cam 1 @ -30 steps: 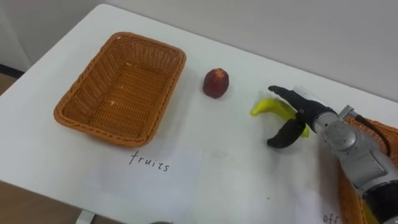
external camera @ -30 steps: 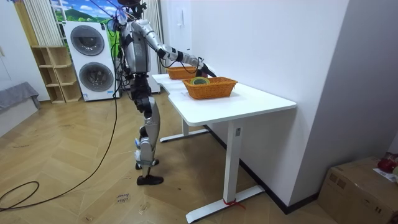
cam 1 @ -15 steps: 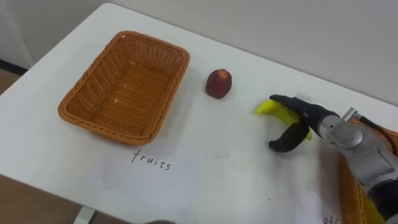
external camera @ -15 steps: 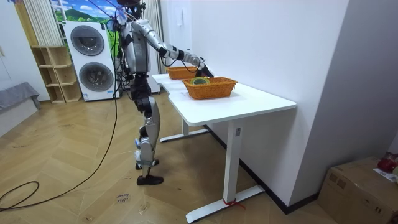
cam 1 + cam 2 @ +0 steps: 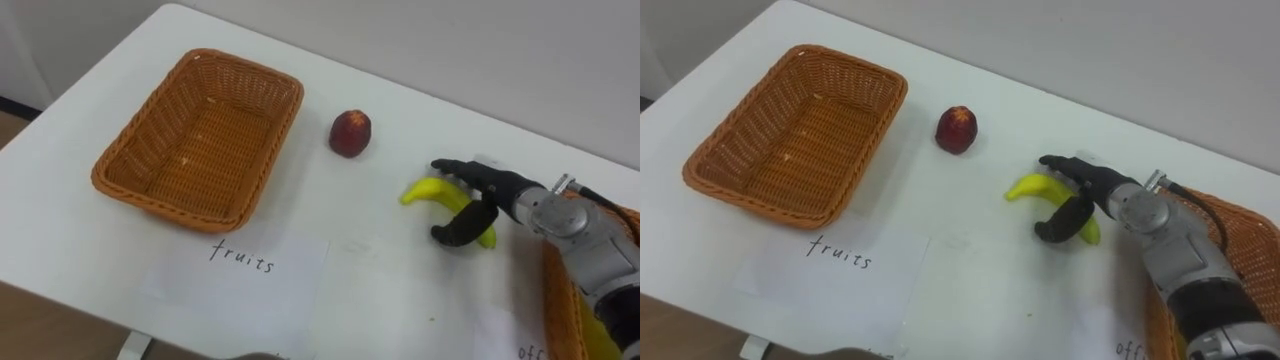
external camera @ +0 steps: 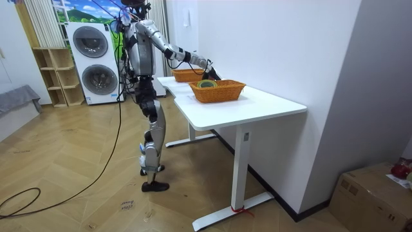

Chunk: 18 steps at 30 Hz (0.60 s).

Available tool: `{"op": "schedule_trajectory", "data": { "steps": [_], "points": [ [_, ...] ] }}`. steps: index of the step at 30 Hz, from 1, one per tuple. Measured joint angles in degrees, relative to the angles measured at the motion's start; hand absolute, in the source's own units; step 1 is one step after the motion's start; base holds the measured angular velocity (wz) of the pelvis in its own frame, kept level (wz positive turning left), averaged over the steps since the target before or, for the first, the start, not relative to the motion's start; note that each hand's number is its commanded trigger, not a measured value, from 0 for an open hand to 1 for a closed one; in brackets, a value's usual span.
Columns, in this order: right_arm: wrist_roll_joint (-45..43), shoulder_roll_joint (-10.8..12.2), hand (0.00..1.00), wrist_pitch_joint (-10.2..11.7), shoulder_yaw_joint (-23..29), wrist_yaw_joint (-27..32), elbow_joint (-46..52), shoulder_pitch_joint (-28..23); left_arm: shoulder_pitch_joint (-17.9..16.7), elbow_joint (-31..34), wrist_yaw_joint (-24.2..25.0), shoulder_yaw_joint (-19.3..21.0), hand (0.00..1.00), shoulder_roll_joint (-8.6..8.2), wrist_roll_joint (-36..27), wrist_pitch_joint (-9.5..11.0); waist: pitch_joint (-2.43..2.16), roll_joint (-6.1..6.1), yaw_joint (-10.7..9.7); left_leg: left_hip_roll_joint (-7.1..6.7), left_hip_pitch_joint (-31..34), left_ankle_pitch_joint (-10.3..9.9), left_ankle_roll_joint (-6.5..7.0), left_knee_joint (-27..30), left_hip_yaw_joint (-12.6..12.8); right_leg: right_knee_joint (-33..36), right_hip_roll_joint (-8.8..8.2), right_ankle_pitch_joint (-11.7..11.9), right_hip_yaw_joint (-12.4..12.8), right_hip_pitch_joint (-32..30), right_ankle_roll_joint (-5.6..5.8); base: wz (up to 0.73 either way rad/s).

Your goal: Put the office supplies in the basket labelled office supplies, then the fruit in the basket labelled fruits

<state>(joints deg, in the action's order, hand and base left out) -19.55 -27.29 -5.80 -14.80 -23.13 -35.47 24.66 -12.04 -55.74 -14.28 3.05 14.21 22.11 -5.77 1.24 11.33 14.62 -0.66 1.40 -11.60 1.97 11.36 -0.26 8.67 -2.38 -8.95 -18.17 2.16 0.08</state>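
Right hand [image 5: 497, 190] is on the banana [image 5: 422, 190], which lies on the white bench [image 5: 400, 290]. Its fingers [image 5: 455, 168] run along the banana's far side and the thumb curls across the near side, without pinching it. A red fruit [image 5: 350, 132] sits between the banana and the wicker basket [image 5: 130, 185], touching neither. A paper label [image 5: 240, 275] lies before that basket. A second basket [image 5: 1240, 225] stands beside the right forearm

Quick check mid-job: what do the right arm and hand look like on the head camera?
The right hand has black fingers and a black thumb. Behind it, the wrist and forearm are silver-grey metal in rounded segments. A thin black cable loops along the top of the wrist, with a small silver stub beside it.
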Motion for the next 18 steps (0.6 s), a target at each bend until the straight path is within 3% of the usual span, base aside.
{"op": "schedule_trajectory", "data": {
  "steps": [12,13,15,16,18],
  "points": [
    [-0.03,0.00,0.00,0.00,0.20,-0.25,0.02,0.00,-0.02,0.09,0.00,0.00,0.00,0.00,0.00,-0.01,0.00,-0.09,0.00,0.01,-0.07,0.01,0.00,0.30,-0.01,-0.02,0.01,0.00,0.02,0.04,0.00,0.00],
    [-0.03,0.00,0.53,0.00,0.21,-0.25,0.02,0.00,-0.02,0.09,0.00,0.00,0.00,0.00,0.00,-0.01,0.01,-0.10,0.00,0.01,-0.07,0.01,0.00,0.30,-0.02,-0.02,0.01,0.00,0.02,0.04,0.00,0.00],
    [-0.03,0.00,0.95,0.00,0.21,-0.26,0.03,-0.01,-0.03,0.09,-0.01,-0.03,0.00,0.00,0.02,-0.01,0.01,-0.11,0.00,0.01,-0.07,0.01,0.00,0.30,-0.02,-0.02,0.01,0.00,0.01,0.05,0.00,0.00],
    [-0.05,-0.01,1.00,0.01,0.24,-0.26,0.06,0.00,-0.04,0.09,-0.01,-0.07,0.00,0.01,0.02,-0.01,0.01,-0.11,0.00,0.01,-0.07,0.01,0.00,0.30,-0.02,-0.02,0.01,0.00,0.01,0.06,0.00,0.00],
    [-0.41,-0.03,1.00,0.02,0.35,0.28,0.14,0.03,-0.04,0.09,-0.01,-0.26,0.00,0.03,0.02,-0.01,0.01,-0.12,0.02,0.00,-0.06,0.01,0.00,0.30,-0.05,-0.02,0.01,0.00,0.01,0.07,0.00,0.00]
  ]
}}
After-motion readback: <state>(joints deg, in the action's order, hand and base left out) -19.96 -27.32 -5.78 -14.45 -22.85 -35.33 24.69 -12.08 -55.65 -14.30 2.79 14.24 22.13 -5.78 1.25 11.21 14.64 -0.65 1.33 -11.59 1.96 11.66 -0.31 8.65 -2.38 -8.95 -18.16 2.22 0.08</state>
